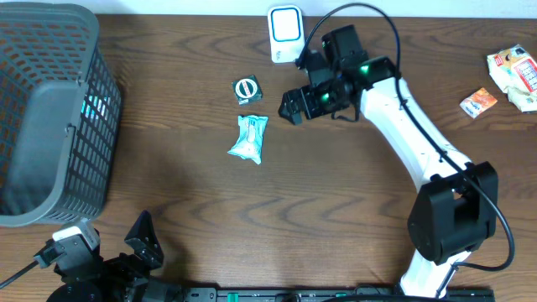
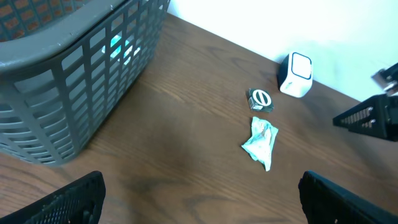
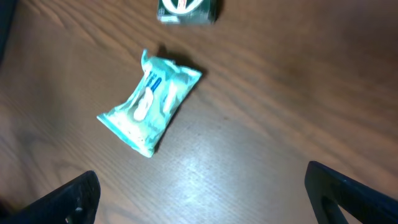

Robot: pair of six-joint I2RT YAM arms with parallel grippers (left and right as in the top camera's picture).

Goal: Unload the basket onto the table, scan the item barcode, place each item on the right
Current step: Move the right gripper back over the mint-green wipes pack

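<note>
Teal packet [image 1: 248, 138] flat on table [image 1: 336, 193], grey basket [image 1: 91, 147], teal item [image 1: 94, 107] glimpsed inside

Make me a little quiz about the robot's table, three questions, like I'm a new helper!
1. True or false: the teal packet lies inside the grey basket.
2. Which of these lies nearest the white scanner? A: the basket. B: the small green box. C: the orange packet.
3. Fill in: the right gripper is ____ (open or shut).
Key: 1 false; 2 B; 3 open.
</note>
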